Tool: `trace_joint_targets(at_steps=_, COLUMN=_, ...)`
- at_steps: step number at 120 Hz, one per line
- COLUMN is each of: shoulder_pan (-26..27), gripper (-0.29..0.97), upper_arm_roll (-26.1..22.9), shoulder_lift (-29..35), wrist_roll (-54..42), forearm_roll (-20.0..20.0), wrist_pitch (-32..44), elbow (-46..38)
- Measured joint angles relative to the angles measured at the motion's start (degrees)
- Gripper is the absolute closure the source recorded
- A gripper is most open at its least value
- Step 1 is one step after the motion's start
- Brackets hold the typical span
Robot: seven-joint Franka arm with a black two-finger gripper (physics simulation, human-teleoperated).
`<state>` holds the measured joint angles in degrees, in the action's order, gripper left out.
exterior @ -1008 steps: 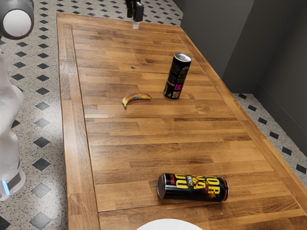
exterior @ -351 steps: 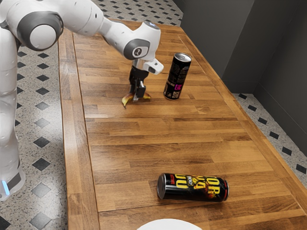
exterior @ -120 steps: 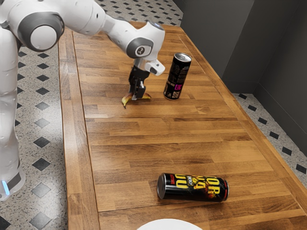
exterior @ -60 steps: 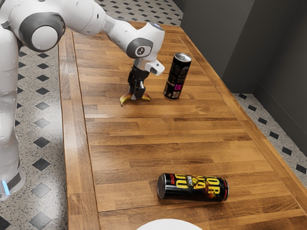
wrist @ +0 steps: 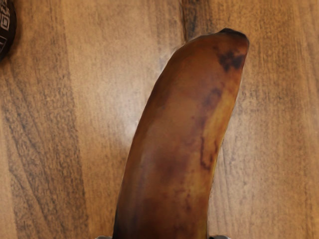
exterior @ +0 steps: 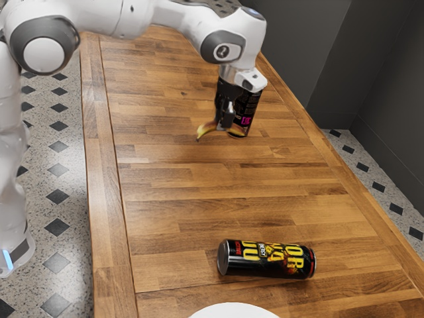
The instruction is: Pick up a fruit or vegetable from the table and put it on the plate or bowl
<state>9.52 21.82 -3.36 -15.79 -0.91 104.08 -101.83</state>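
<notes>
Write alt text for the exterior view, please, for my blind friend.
A robot's pincer grips a banana beside an upright can on a wooden table. A second can lies nearer, by a white plate.

White Franka arm (exterior: 165, 16) stretches in from the exterior view's left, base column standing upright at that edge and the big grey-capped shoulder joint (exterior: 38, 41) high in the corner. The upper links run across toward the exterior view's right, and the wrist joint (exterior: 228, 45) bends over so the hand points straight down. Black gripper (exterior: 226, 124) hangs vertical below it, both fingers pinched in close on a banana (exterior: 205, 131), gripping it around the middle.
</notes>
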Motion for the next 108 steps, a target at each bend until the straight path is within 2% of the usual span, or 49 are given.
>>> trace_joint_targets(at_steps=38, shoulder_pan=18.79, gripper=0.48, upper_arm_roll=-0.12, shoulder_lift=0.27, wrist_roll=0.27, forearm_roll=0.33, wrist_pitch=-2.61, elbow=6.52)
trace_joint_targets(at_steps=64, shoulder_pan=32.06, gripper=0.48, upper_arm_roll=-0.77, shoulder_lift=0.02, wrist_roll=0.41, forearm_roll=0.58, wrist_pitch=-3.57, elbow=7.13)
trace_joint_targets(at_steps=80, shoulder_pan=34.21, gripper=0.48, upper_arm_roll=-5.3, shoulder_lift=-0.68, wrist_roll=0.83, forearm_roll=0.99, wrist_pitch=-3.79, elbow=8.3)
trace_joint_targets(at_steps=108, shoulder_pan=32.76, gripper=0.47, upper_arm_roll=-14.73, shoulder_lift=-4.84, wrist_roll=2.4, forearm_roll=1.22, wrist_pitch=-3.24, elbow=14.7)
